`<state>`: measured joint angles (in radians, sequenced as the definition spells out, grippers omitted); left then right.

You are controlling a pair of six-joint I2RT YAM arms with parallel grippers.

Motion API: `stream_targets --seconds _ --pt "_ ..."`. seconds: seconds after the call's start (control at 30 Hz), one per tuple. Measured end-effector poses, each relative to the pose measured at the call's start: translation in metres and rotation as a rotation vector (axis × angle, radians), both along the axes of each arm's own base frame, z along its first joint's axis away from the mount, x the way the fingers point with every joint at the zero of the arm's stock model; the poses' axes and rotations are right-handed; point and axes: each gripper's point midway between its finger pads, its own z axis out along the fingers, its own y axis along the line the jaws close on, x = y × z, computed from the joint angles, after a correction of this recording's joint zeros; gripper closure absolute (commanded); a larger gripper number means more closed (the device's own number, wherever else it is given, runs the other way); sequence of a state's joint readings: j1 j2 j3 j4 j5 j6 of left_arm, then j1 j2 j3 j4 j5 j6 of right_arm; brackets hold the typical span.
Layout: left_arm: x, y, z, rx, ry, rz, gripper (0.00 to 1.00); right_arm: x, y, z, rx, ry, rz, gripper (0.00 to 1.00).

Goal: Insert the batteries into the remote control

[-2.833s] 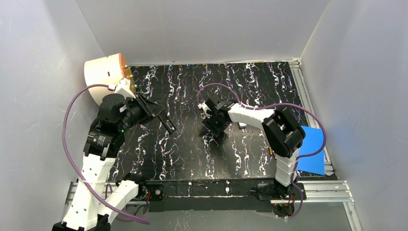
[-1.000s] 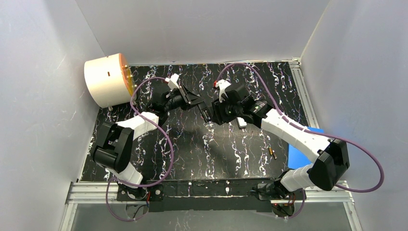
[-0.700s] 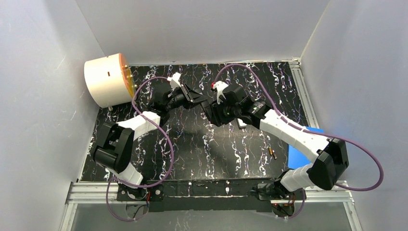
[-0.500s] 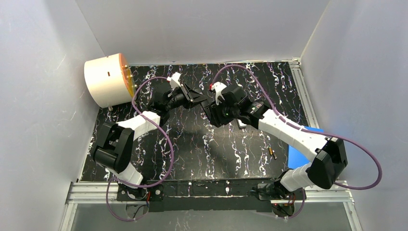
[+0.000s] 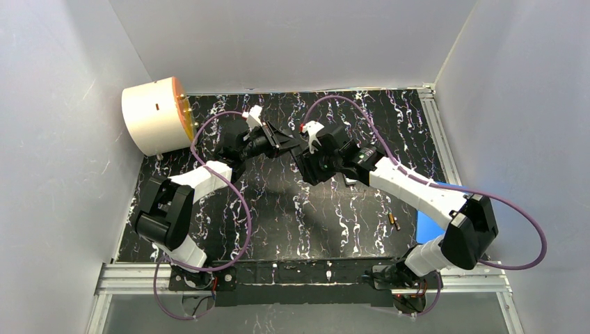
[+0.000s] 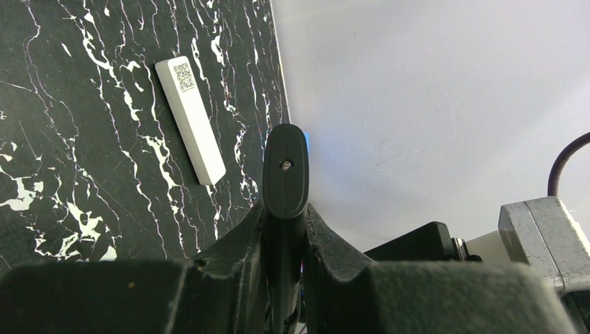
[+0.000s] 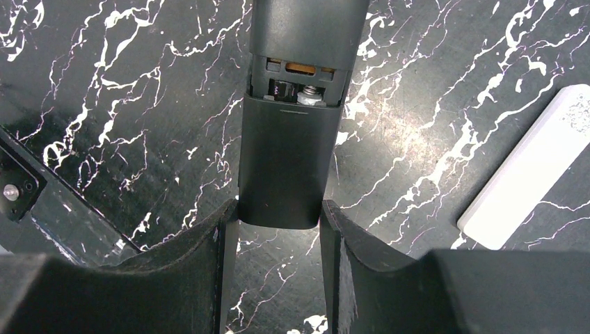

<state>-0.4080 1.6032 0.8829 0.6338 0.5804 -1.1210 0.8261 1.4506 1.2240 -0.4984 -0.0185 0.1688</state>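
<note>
A black remote control [image 7: 286,160] hangs above the table between both grippers. My right gripper [image 7: 278,217] is shut on its near end. Its back cover is slid partly open, and the gap [image 7: 299,82] shows a spring and the gold of a battery inside. My left gripper [image 6: 285,212] is shut on the same remote [image 6: 285,170], seen edge-on. In the top view the two grippers meet at the table's back middle, left [image 5: 278,144] and right [image 5: 304,156]. Two loose black-and-gold batteries lie on the table at the right.
A white remote [image 7: 536,177] lies flat on the marbled table just right of the grippers, and it also shows in the left wrist view [image 6: 190,129]. A cream cylindrical container [image 5: 154,115] stands at the back left. A blue sheet [image 5: 431,223] lies at the right edge.
The left arm has swung in from the left toward the right gripper. Over the last second the right gripper slid a little left, closing up to the left gripper.
</note>
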Motion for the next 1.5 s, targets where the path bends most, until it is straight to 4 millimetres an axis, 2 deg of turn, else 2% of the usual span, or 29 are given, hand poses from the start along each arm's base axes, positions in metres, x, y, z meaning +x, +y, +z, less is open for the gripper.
stream_targets --seconds 0.77,1.5 --pt "-0.001 0.001 -0.012 0.018 0.072 0.029 1.0 0.002 0.0 -0.004 -0.042 -0.035 -0.015 0.61" --pt "-0.009 -0.002 -0.009 0.03 0.011 -0.04 1.0 -0.001 0.008 -0.005 -0.019 -0.005 0.013 0.6"
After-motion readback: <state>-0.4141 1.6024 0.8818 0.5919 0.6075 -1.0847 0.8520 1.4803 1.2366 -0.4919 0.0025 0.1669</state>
